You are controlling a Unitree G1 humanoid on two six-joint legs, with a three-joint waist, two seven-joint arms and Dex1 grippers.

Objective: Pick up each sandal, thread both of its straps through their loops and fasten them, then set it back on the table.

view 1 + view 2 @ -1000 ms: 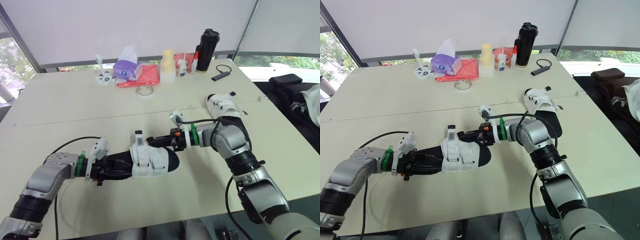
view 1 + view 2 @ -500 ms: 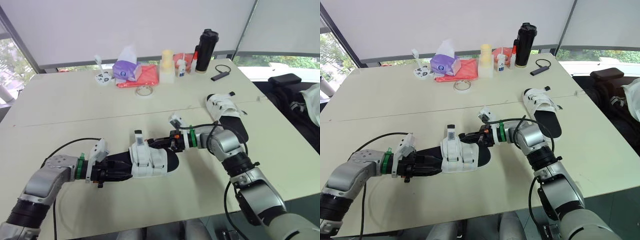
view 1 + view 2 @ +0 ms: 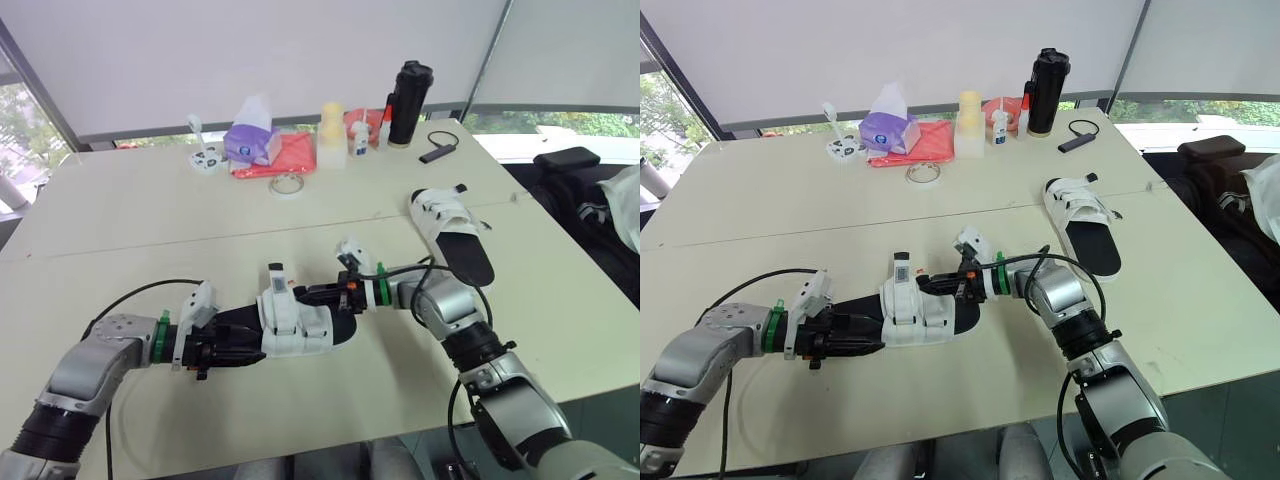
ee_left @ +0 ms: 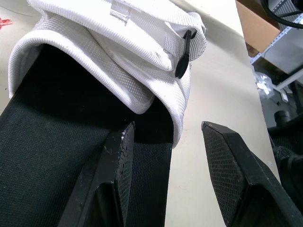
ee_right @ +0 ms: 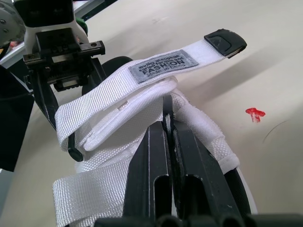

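Note:
A black-soled sandal (image 3: 296, 326) with white straps lies low over the table's near middle. My left gripper (image 4: 168, 126) is at its heel, open, with one finger (image 4: 118, 170) on the sole and the other finger (image 4: 227, 170) out beside it. From the toe side my right gripper (image 5: 167, 101) is shut, its tips pushed against the white upper under the labelled strap (image 5: 165, 61), whose black tip sticks out free. I see nothing between its fingers. A second sandal (image 3: 452, 225) lies flat to the right.
Along the far edge stand a purple tissue pack (image 3: 250, 140), a red cloth (image 3: 292, 152), a tape roll (image 3: 287, 185), a pale jar (image 3: 333, 125), small bottles and a black flask (image 3: 407, 90). A black device (image 3: 437, 153) lies at the far right.
My right forearm has sunk lower and swung off the second sandal, which now shows whole. Both grippers stay at the near sandal's two ends.

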